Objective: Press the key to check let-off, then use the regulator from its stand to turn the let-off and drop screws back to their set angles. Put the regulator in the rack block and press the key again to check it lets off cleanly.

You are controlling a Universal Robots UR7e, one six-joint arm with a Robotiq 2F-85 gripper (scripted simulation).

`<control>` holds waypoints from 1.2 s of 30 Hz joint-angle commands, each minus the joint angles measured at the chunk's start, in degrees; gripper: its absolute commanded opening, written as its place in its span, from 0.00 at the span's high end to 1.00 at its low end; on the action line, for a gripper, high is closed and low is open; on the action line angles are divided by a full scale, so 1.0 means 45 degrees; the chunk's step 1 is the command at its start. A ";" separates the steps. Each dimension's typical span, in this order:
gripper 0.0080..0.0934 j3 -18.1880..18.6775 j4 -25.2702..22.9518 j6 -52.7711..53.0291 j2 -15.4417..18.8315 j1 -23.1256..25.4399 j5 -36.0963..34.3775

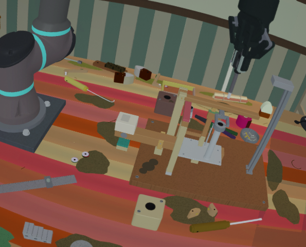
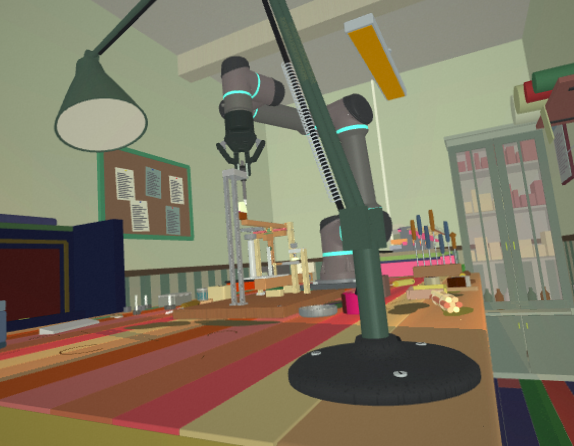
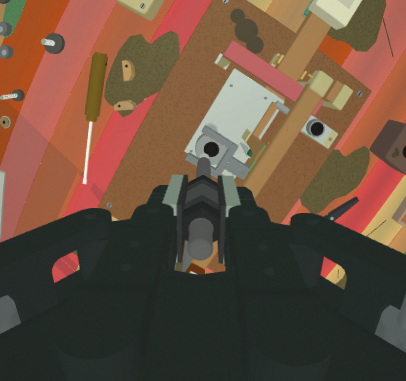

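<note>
The regulator (image 1: 234,81), a grey rod-shaped tool, hangs straight down from my gripper (image 1: 240,66), whose fingers are closed on its upper handle (image 3: 201,235) high above the bench. Directly below stands its grey stand (image 1: 214,142), a post with an empty socket (image 3: 211,149) on a metal plate. The wooden piano action model (image 1: 179,125) rises from the brown baseboard (image 1: 200,172), with the cream key (image 1: 126,122) at its left end and the hammer (image 1: 266,109) at its right. The brown rack block (image 1: 165,103) with a hole sits behind the model.
A grey metal post with a top bar (image 1: 270,125) rises at the baseboard's right, near my gripper. A cream block (image 1: 148,212), a brown-handled screwdriver (image 1: 222,225), felt scraps and a ruler (image 1: 37,183) lie toward the front. A lamp stand (image 2: 370,280) rises on the bench.
</note>
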 commanded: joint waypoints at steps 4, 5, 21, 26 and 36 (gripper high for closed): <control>1.00 0.0263 -0.0028 -0.1744 -0.0265 -0.0461 -0.0004; 1.00 0.0344 -0.0033 -0.2302 -0.0341 -0.0607 -0.0004; 1.00 0.1496 -0.0055 -1.3885 -0.1469 -0.3729 -0.0002; 1.00 0.1629 -0.0050 -1.6514 -0.1606 -0.4450 0.0000; 1.00 0.1694 -0.0048 -1.8221 -0.1674 -0.4914 0.0001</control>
